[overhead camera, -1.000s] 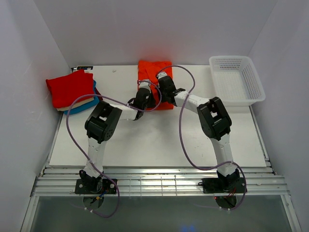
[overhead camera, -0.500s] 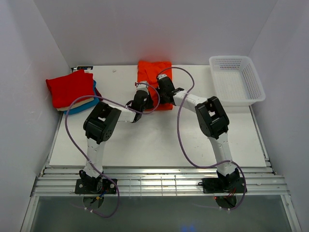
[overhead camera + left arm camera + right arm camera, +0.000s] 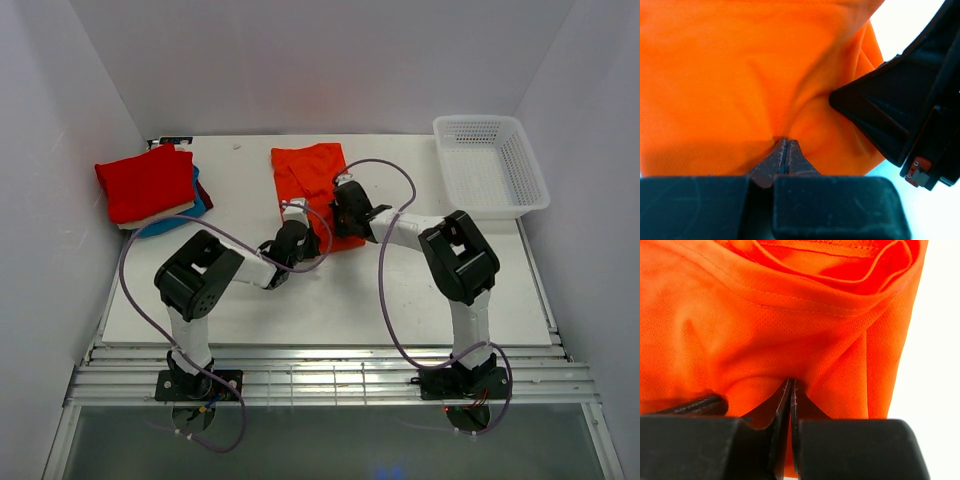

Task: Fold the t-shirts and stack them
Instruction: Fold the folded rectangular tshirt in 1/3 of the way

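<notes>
Orange shirt (image 3: pixel 312 172) mid-fold, its near edge pinched tight by my left gripper (image 3: pixel 785 150) and right gripper (image 3: pixel 791 390); next, I judge, an even joint lift forward.

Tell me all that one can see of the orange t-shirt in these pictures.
The orange t-shirt is bright cloth with a fine mesh weave and a stitched hem. It lies creased, in layers, on the white table at the back middle. Its near edge is pinched by the left gripper and the right gripper, both shut on it, side by side.
</notes>
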Robot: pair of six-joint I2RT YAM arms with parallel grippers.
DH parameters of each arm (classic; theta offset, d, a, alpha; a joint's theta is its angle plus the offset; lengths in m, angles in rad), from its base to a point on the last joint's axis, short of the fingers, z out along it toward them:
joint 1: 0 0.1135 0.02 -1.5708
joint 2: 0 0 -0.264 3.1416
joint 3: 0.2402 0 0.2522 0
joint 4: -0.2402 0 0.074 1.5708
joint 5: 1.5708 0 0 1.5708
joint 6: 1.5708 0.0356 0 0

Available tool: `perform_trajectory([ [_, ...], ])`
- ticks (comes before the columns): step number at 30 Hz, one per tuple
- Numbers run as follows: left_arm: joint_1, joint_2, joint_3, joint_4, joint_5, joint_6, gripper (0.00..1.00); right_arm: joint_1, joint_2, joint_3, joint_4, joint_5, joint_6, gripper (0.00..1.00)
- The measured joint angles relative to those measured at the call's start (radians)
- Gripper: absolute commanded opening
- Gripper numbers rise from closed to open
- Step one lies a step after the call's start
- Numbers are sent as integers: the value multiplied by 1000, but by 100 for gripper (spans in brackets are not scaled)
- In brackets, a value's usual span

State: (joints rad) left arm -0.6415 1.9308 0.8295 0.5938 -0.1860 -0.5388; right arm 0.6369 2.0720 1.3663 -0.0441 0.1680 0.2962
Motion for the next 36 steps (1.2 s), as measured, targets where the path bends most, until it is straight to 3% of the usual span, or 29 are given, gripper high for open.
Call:
perform_trajectory([
  [9, -170, -200, -268, 34, -108, -62, 0, 187, -230, -327, 50, 153, 124, 8],
  [17, -334, -436, -498, -11, -218, -144, 0, 439, -354, -465, -17, 312, 317, 8],
  [23, -417, -534, -540, -110, -281, -185, 0, 592, -391, -463, -178, 406, 455, 8],
  [36, -577, -652, -509, -411, -446, -240, 0, 653, -438, -407, -458, 481, 566, 8],
])
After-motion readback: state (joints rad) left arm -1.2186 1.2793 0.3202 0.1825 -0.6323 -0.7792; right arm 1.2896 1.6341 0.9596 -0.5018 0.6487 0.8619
